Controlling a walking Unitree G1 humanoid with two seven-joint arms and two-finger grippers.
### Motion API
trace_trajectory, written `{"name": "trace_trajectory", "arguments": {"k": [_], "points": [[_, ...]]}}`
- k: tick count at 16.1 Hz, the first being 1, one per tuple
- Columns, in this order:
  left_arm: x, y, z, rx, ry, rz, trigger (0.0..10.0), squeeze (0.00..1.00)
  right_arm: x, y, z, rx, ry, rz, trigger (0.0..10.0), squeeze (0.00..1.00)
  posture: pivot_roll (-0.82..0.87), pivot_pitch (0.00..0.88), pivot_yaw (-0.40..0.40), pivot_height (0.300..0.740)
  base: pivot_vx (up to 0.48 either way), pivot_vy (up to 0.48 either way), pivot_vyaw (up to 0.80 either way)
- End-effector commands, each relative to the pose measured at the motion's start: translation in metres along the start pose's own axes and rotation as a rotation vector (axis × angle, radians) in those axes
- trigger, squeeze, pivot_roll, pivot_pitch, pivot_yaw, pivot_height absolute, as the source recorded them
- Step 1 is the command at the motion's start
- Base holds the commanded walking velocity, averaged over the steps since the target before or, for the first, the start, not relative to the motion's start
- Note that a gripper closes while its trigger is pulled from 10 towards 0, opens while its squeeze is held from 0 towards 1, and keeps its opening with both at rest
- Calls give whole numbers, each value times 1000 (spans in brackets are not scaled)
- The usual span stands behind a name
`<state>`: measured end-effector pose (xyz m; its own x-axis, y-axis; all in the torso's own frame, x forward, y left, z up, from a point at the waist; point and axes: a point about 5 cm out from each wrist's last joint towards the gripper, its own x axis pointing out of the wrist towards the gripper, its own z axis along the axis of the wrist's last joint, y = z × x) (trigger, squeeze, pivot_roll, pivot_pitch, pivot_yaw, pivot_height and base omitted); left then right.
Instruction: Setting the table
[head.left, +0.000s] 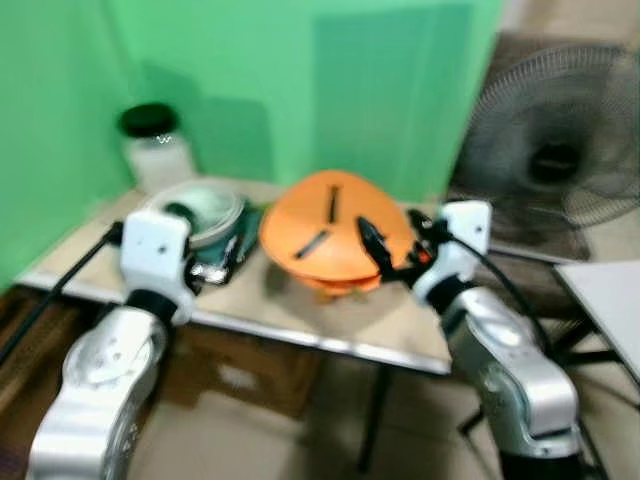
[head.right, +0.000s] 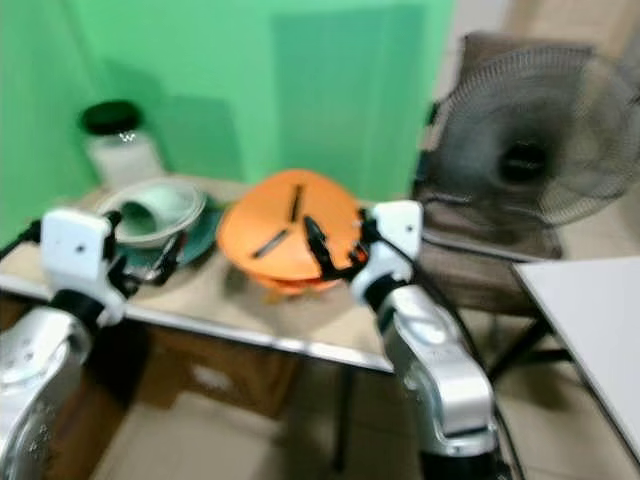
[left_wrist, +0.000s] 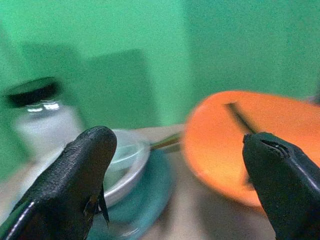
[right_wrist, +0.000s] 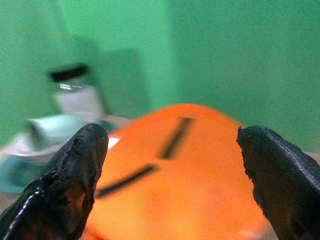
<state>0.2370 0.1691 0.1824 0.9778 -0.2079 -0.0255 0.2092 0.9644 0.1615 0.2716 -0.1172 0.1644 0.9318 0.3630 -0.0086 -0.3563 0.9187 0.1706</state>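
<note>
Right gripper fingers spread wide, nothing held, the tilted orange plastic plate with two black slots just ahead between them — likely lined up for a rim grasp; left gripper likewise parted and empty, its near finger toward the stacked glass bowl on teal plate.

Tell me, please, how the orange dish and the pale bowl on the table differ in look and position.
The orange dish is larger and bright orange with dark strips on it; the pale bowl is smaller and whitish-green. The orange dish sits mid-table before the right gripper; the pale bowl rests on a teal plate nearer the left gripper, beside a black-lidded jar. Both stand on the table.
</note>
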Motion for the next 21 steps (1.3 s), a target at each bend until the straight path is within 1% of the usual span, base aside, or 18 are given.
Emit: {"name": "trace_trajectory", "arguments": {"k": [1,6,12,13,14,15,16,18,19,20,21], "points": [[-1,0,2,11,-7,-7,10000,0,0,-3,1,2,-1,-19,10000,1000,-26,0,34,740,300,0,0],[-2,0,1,11,-7,-7,10000,0,1,-1,1,-1,-2,-3,10000,1000,-23,0,25,740,295,0,0],[-1,-1,-2,15,-1,-16,10000,0,1,-2,0,11,4,-5,10000,1000,-27,0,26,740,294,0,0],[0,-1,-3,25,8,-22,10000,0,2,-3,0,12,3,-10,10000,1000,-29,0,28,740,0,0,0],[3,-2,-5,62,18,-39,10000,0,4,-4,1,19,0,-15,10000,1000,-30,0,27,740,0,0,0],[9,-1,-8,109,26,-59,10000,0,6,-7,2,27,-2,-18,10000,1000,-32,0,29,740,0,0,0],[13,1,-11,128,33,-71,10000,0,9,-10,3,35,-2,-21,10000,1000,-37,0,33,740,0,0,0],[17,5,-12,118,33,-78,10000,0,16,-19,3,42,28,-19,10000,1000,-57,0,40,740,0,0,0],[19,5,-13,122,40,-88,10000,0,23,-24,2,72,67,-6,10000,1000,-66,0,42,740,0,0,0],[20,6,-14,117,49,-92,10000,0,26,-27,3,79,77,-2,10000,1000,-72,0,45,740,0,0,0],[24,7,-18,109,61,-97,10000,0,35,-32,2,113,115,22,10000,1000,-83,0,44,740,0,0,0]]}}
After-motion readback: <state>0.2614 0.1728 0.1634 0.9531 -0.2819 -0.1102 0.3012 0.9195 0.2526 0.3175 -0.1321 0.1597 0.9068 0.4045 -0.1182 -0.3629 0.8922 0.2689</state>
